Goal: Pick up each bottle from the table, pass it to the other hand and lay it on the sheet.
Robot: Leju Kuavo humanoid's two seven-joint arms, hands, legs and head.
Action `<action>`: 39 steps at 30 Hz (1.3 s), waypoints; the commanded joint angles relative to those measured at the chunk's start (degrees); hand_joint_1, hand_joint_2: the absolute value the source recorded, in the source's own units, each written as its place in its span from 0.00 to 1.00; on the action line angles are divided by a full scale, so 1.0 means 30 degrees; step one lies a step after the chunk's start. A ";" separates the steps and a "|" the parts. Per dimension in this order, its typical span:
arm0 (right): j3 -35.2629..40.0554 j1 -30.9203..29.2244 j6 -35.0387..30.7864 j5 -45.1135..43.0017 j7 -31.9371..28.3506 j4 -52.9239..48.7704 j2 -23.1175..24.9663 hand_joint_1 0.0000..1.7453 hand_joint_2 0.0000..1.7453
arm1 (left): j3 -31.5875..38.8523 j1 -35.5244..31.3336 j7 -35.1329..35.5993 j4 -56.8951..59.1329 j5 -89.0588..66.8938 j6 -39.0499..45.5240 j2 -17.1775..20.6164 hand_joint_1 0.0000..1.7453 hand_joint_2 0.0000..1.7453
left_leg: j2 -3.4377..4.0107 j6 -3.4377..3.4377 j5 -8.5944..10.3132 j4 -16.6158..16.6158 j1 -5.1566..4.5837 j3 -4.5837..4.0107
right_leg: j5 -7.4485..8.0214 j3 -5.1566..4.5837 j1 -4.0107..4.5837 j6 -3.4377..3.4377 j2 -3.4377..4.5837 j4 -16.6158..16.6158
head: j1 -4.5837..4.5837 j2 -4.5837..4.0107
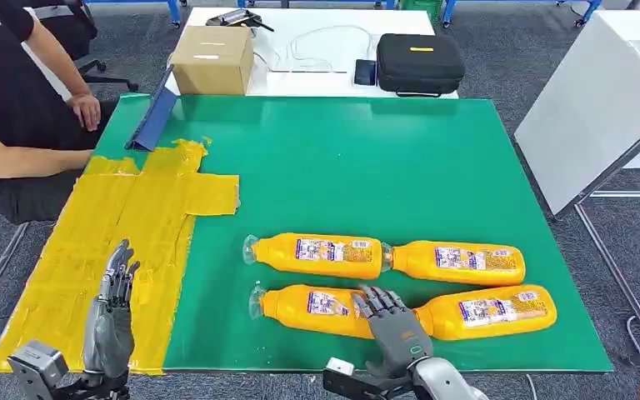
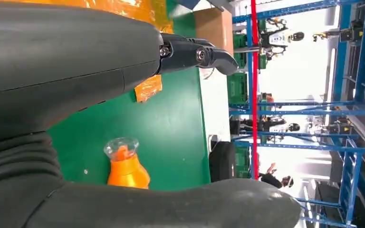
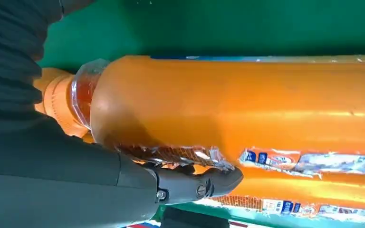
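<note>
Starting stage, by my read: four bottles (image 1: 400,283) lie on the green tabletop (image 1: 342,167); yellow sheet (image 1: 125,242) bare; right hand (image 1: 392,321) rests on the near-left bottle (image 1: 312,307), grip not yet closed; left hand (image 1: 112,304) open over the sheet, holding nothing.

Green table (image 1: 367,167) bears yellow sheet (image 1: 117,242) and four orange bottles (image 1: 321,254).

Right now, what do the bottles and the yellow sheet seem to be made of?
Bottles: probably clear glossy plastic holding orange liquid; highlights run along them, with printed film labels. Yellow sheet: seemingly thin shiny plastic film or tape strips; it looks wrinkled and patched, with uneven edges.
</note>
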 commanded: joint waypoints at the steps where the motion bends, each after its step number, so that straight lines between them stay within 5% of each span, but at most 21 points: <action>1: 0.0456 -0.1273 0.1989 -0.1751 -0.0120 0.2546 -0.0834 0.00 1.00 | 0.0489 -0.0695 0.0222 0.0831 0.0227 -0.0011 0.0046 0.00 0.00 | -0.0018 -0.0044 -0.0021 -0.0006 0.0022 0.0059 | -0.0009 0.0062 0.0013 -0.0025 0.0021 -0.0021 | 0.0000 0.0000; 10: 0.0927 -0.3253 0.2140 -0.2527 -0.0366 0.5491 -0.0767 0.02 1.00 | 0.0263 -0.0915 0.0513 0.1120 0.0800 0.0245 0.0370 0.00 0.00 | -0.0004 -0.0058 -0.0017 -0.0020 0.0024 0.0143 | 0.0002 0.0117 0.0010 -0.0037 0.0042 -0.0035 | 0.0007 0.0000; 11: 0.1028 -0.3337 0.2190 -0.2660 -0.0392 0.5736 -0.0801 0.74 1.00 | 0.0227 -0.0951 0.0551 0.1170 0.0869 0.0270 0.0404 0.00 0.00 | -0.0009 -0.0042 -0.0005 -0.0026 0.0019 0.0130 | 0.0008 0.0107 0.0008 -0.0030 0.0024 -0.0038 | 0.0007 0.0001; 13: 0.1260 -0.3374 0.2227 -0.2840 -0.0428 0.5824 -0.1019 0.99 1.00 | 0.0172 -0.0950 0.0576 0.1209 0.0912 0.0365 0.0457 0.00 0.00 | -0.0015 -0.0046 -0.0003 -0.0029 0.0019 0.0145 | 0.0009 0.0118 0.0007 -0.0036 0.0018 -0.0039 | 0.0000 0.0007; 33: 0.2464 -0.4066 0.3387 -0.4730 -0.0726 0.4781 -0.2854 1.00 1.00 | 0.0568 -0.0483 0.0619 0.0800 0.1328 0.0266 0.0415 0.00 0.00 | -0.0032 -0.0038 0.0001 -0.0013 0.0026 0.0197 | -0.0010 0.0168 0.0010 -0.0075 0.0001 -0.0031 | 0.0001 0.0000; 34: 0.2004 -0.4481 0.3800 -0.9699 -0.2790 0.4299 -0.3105 1.00 1.00 | 0.0436 -0.0629 0.0642 0.1197 0.1853 0.0311 0.0665 0.00 0.00 | -0.0023 0.0007 0.0020 -0.0015 0.0010 0.0192 | -0.0006 0.0170 -0.0005 -0.0056 0.0001 -0.0027 | 0.0007 0.0000; 39: 0.2201 -0.4489 0.3781 -0.9904 -0.2615 0.4116 -0.3211 1.00 1.00 | 0.0396 -0.0632 0.0635 0.1244 0.1913 0.0350 0.0709 0.00 0.00 | -0.0032 -0.0016 0.0014 -0.0009 0.0013 0.0199 | 0.0005 0.0181 -0.0004 -0.0047 0.0015 -0.0020 | 0.0000 0.0000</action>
